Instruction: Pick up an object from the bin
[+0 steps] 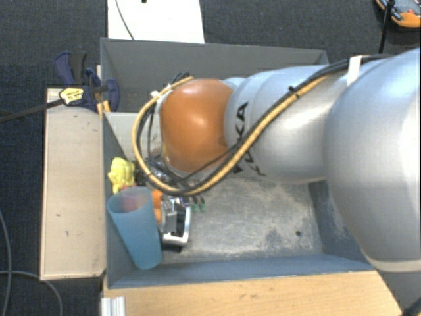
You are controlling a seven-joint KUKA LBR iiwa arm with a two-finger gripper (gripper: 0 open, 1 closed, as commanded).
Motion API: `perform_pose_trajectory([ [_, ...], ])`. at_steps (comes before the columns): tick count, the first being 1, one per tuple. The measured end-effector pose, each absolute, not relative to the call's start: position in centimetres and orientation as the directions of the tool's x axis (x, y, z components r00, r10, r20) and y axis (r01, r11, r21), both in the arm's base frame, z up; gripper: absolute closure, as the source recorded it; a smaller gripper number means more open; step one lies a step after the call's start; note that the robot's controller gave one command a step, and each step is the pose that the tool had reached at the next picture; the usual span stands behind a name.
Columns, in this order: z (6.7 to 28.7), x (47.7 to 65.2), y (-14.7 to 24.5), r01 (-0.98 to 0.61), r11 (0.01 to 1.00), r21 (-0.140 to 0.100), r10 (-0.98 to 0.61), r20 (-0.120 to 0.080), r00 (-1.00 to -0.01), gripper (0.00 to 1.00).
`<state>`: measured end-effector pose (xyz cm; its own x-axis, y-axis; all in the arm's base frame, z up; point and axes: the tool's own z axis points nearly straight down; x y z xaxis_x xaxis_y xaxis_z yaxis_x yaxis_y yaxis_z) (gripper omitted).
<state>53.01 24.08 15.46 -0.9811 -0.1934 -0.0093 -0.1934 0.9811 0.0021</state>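
Since the blue cup (135, 229) rests against the bin's (217, 51) left wall, the tool (175, 232) hangs low just beside it, likely for reach; whether it is apart or together cannot be told.

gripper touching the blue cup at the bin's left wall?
Cannot tell. In the camera view the gripper sits edge to edge with the blue cup, no gap visible, but the downward angle could hide one.

Blue plastic cup (137, 232), mouth up, slightly tilted, sits in the bin's (250, 270) lower-left corner against the wall, just beside my gripper (175, 232).
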Motion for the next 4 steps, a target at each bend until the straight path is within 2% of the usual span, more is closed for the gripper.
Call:
perform_pose_trajectory([
  [1,12.8,53.2,25.0,-0.437,0.899,0.000,-0.437,-0.001,-0.899,0.00],
  [2,14.0,51.8,24.5,-0.708,0.706,-0.011,-0.708,-0.038,-0.705,0.00],
  [3,10.8,54.2,25.1,-0.742,0.669,-0.028,-0.742,-0.072,-0.666,0.00],
  [4,11.1,54.5,24.8,-0.737,0.675,-0.036,-0.737,-0.075,-0.672,1.00],
])
